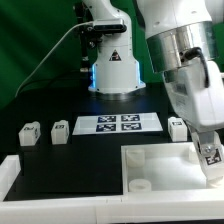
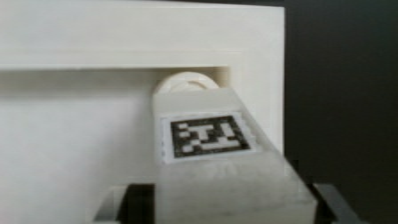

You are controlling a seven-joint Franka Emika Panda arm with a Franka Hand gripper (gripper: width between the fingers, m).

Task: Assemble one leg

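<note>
one leg is pinched between the jaws of my gripper, which are drawn in narrow against its sides. its far tip is at a round socket in a corner of the white slab; i cannot tell whether it is seated. a second leg stands just beyond the slab, with a third leg and a fourth leg well apart from it.

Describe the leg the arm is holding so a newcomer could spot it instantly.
Start at the large white slab at the exterior view's lower right. Over it hangs the gripper, shut on a small white block-like leg with a square tag. The other three legs lie loose on the black table.
</note>
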